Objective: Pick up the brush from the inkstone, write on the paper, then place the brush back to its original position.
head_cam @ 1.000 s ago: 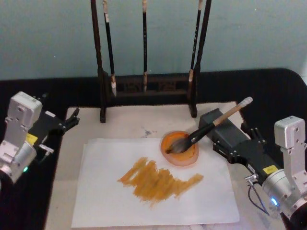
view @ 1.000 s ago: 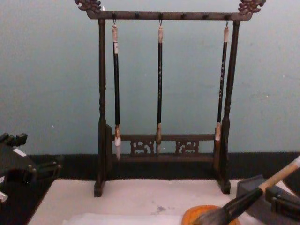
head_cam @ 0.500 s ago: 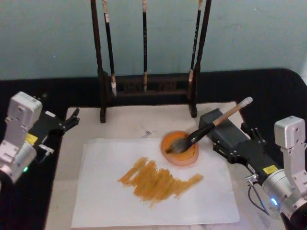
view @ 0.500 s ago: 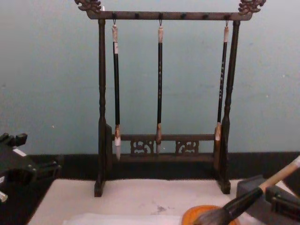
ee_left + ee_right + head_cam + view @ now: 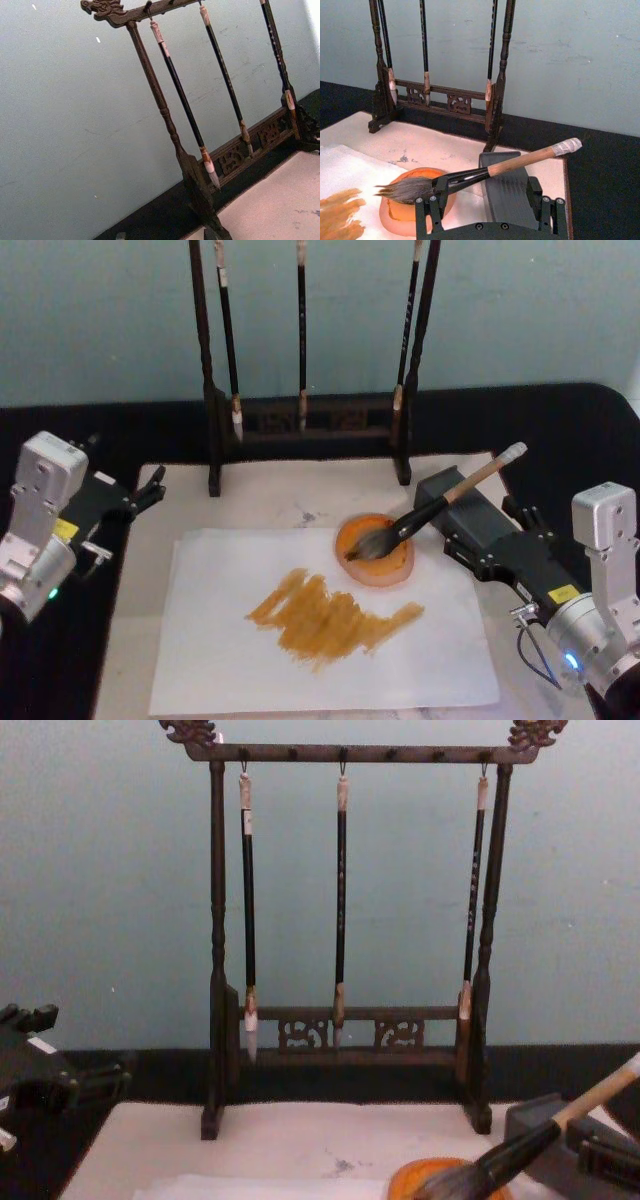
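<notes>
The brush (image 5: 440,505) lies tilted, its tan handle resting on the dark grey inkstone (image 5: 462,508) and its bristles in an orange dish (image 5: 377,558). The right wrist view shows the brush (image 5: 470,176) lying free across the inkstone (image 5: 507,192). My right gripper (image 5: 487,530) sits open just in front of the inkstone, its fingers (image 5: 427,212) on either side of the block and below the handle, holding nothing. The white paper (image 5: 220,660) carries ochre strokes (image 5: 330,615). Off the mat's left edge my left gripper (image 5: 135,495) is parked open.
A dark wooden rack (image 5: 305,425) with three thin hanging brushes (image 5: 340,900) stands at the back of the beige mat (image 5: 270,495). Black table surface (image 5: 560,440) surrounds the mat. A teal wall rises behind.
</notes>
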You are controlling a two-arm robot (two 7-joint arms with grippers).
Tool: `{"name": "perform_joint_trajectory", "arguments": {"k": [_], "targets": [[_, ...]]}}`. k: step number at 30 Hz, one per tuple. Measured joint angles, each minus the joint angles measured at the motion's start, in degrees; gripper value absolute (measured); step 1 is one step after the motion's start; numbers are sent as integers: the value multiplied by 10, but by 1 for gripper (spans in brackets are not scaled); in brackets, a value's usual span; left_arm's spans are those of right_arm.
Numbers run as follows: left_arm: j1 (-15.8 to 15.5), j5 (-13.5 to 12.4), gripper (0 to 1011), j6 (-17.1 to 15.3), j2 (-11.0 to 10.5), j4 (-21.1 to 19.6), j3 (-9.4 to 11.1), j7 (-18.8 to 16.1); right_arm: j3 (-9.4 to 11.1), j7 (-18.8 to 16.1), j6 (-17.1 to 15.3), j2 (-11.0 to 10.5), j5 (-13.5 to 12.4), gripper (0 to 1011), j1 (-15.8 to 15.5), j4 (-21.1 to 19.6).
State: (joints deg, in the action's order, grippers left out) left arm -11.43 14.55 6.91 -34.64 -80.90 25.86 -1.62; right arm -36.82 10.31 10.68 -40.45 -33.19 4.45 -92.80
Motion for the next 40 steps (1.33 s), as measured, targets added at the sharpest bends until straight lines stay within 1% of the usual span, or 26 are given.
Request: {"name": "perform_joint_trajectory", "arguments": {"k": [40], "targets": [[0, 0, 1010, 0, 0, 0, 0, 0, 0, 0, 0, 0, 0, 1000, 0, 0]]}}
